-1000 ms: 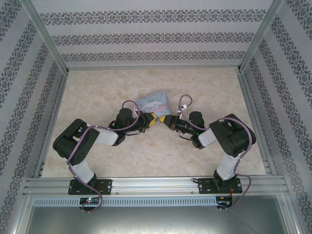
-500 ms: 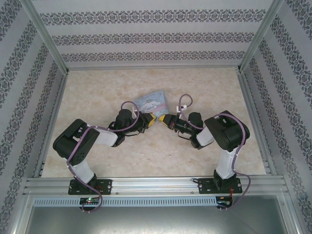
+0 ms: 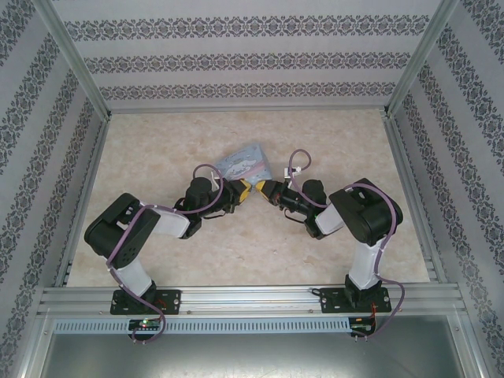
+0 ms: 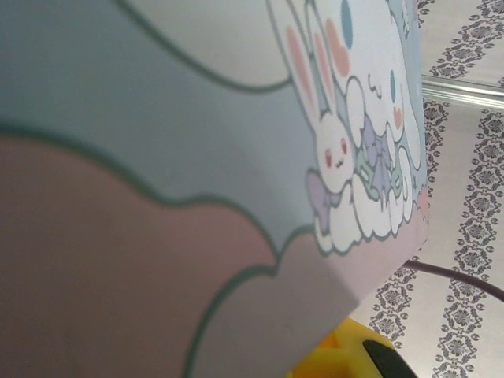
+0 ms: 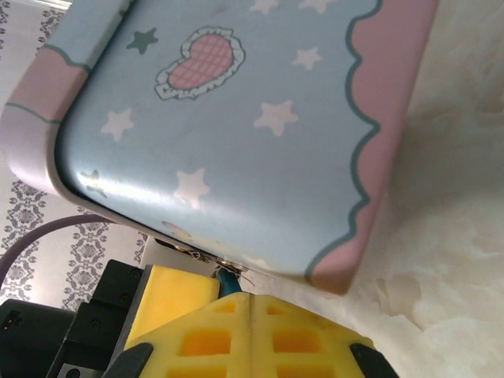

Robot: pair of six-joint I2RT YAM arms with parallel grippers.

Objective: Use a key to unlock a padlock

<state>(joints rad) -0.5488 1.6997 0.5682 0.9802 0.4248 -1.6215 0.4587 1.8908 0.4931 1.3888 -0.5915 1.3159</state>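
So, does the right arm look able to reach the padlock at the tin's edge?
Probably yes. The right gripper, jaws closed, sits right under a teal sliver, seemingly the padlock, at the latch of the cartoon-print tin, with nothing between.

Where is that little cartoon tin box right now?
In the top view, the tin sits near the table's middle, just beyond where the left arm and right arm meet.

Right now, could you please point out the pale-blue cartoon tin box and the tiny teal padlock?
Pale-blue cartoon tin box (image 5: 236, 118), right wrist view, on its starred face.
Tiny teal padlock (image 5: 227, 279), right wrist view, on its visible body sliver.
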